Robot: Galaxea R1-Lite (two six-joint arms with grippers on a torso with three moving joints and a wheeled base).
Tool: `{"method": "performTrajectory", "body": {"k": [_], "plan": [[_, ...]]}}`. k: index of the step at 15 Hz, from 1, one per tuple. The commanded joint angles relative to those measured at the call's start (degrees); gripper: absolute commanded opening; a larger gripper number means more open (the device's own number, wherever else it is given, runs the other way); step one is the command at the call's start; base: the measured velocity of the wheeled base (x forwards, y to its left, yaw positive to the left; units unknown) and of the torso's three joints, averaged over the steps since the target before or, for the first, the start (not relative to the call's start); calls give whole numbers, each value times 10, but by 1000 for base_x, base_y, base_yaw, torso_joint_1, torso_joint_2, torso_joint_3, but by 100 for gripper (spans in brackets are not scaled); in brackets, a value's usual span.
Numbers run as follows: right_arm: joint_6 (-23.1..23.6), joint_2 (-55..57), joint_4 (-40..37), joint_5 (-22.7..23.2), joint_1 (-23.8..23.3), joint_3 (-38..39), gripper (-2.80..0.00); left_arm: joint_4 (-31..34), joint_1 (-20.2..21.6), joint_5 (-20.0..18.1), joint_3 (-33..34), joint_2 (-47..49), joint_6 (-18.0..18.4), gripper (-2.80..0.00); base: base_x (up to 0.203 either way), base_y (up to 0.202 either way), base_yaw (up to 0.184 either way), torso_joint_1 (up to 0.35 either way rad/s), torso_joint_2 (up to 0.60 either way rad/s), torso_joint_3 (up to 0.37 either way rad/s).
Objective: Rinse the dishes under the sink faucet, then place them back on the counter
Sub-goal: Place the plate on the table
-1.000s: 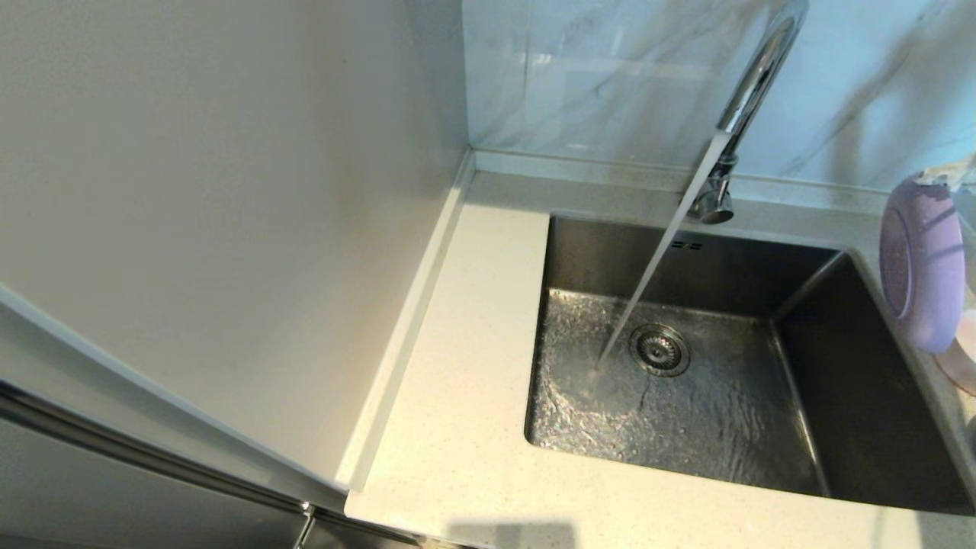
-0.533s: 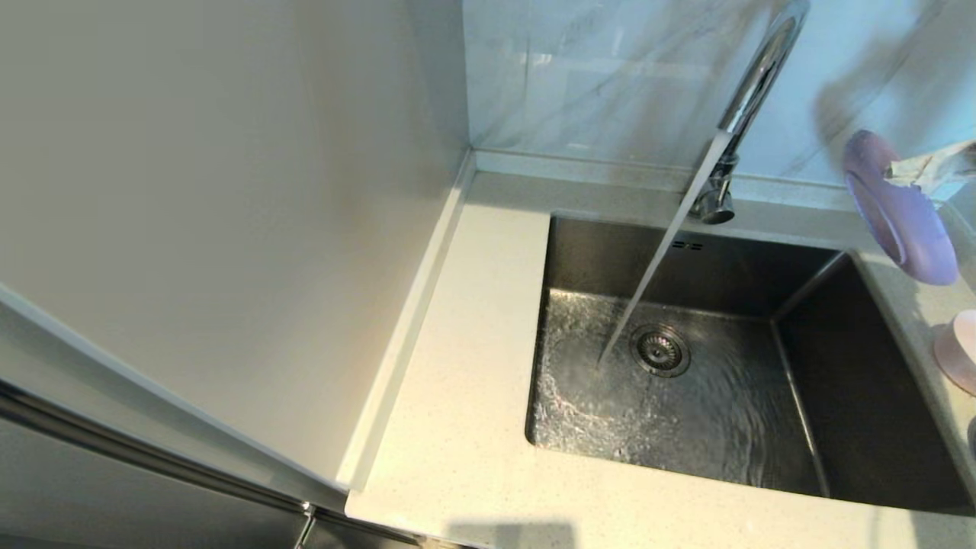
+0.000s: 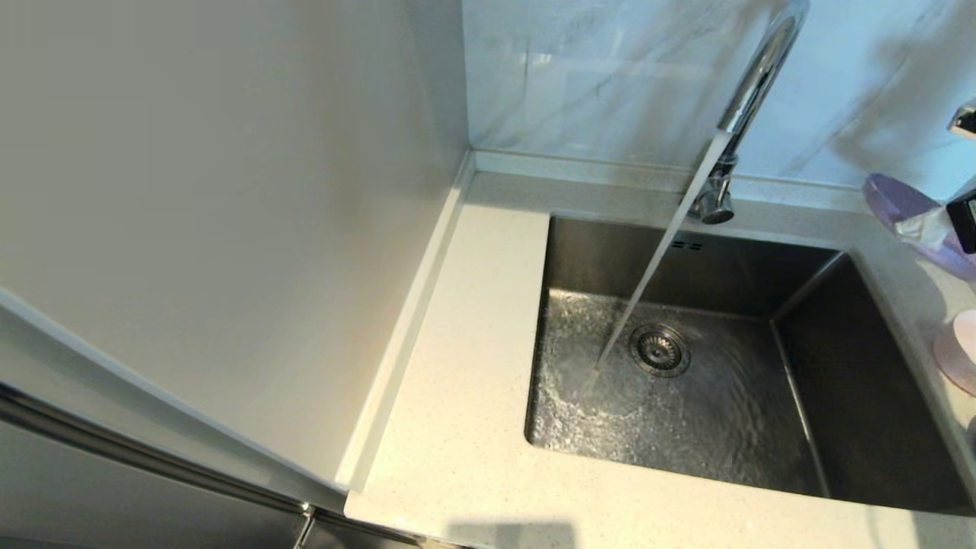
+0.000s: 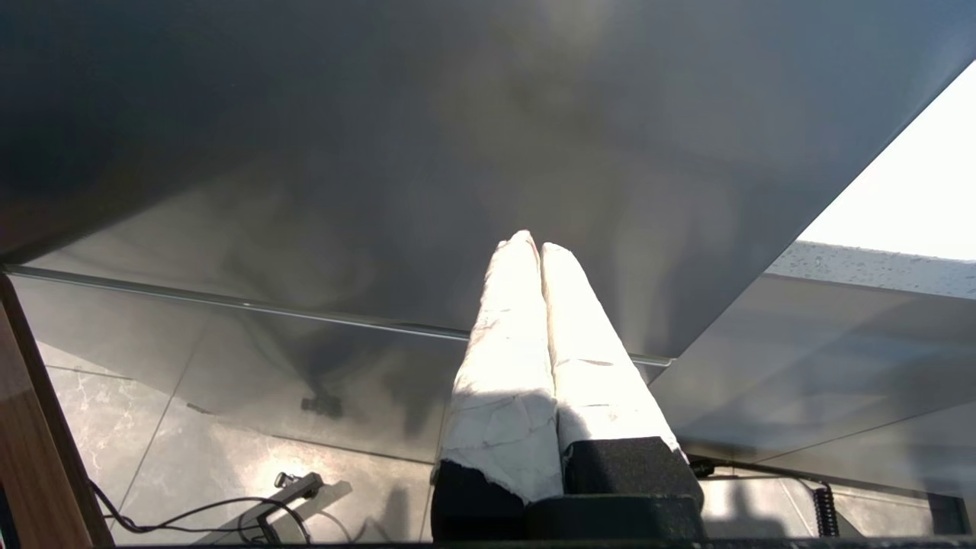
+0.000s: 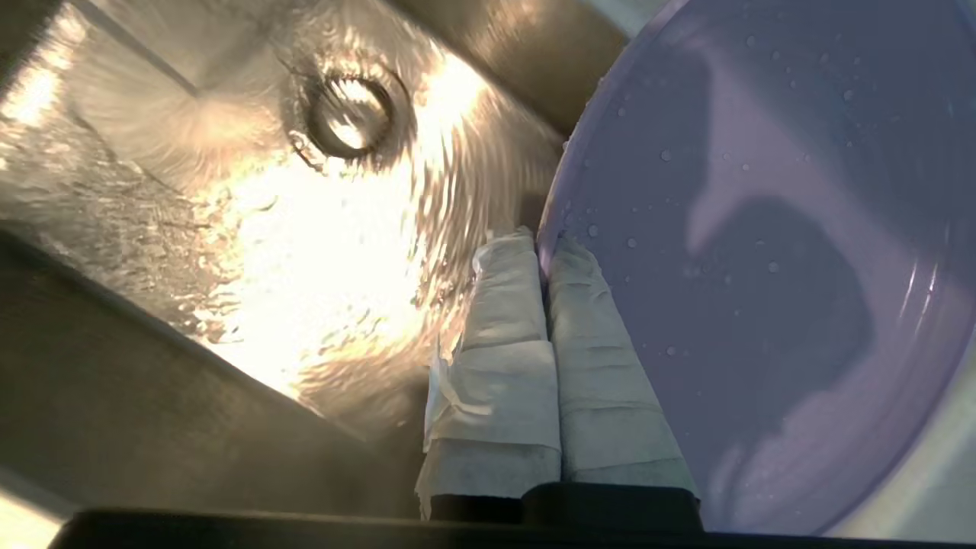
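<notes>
- Your right gripper [image 5: 543, 252] sits at the far right edge of the head view, above the counter [image 3: 457, 427] beside the steel basin [image 3: 854, 396]. Its taped fingers [image 5: 503, 343] are pinched tight on the rim of the lavender plate [image 5: 762, 229], which is dotted with water drops.
- You can see the pink saucer [image 3: 957, 354] lying on the counter just in front of the plate.
- The faucet [image 3: 751, 91] runs a stream of water into the basin, landing near the drain [image 3: 659, 349].
- Your left gripper [image 4: 537, 248] hangs parked below the counter, fingers pressed together with nothing between them.
</notes>
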State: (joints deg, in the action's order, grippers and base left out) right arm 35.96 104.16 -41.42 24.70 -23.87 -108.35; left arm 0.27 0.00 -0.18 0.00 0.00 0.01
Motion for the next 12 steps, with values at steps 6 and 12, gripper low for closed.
{"method": "performTrajectory", "body": {"k": [6, 12], "plan": [[14, 46, -1, -80, 14, 4, -280, 0, 0, 0, 0, 0, 0, -280, 0, 0, 0, 0, 0, 0], [9, 86, 74, -141, 36, 3, -280, 0, 0, 0, 0, 0, 0, -280, 0, 0, 0, 0, 0, 0]]}}
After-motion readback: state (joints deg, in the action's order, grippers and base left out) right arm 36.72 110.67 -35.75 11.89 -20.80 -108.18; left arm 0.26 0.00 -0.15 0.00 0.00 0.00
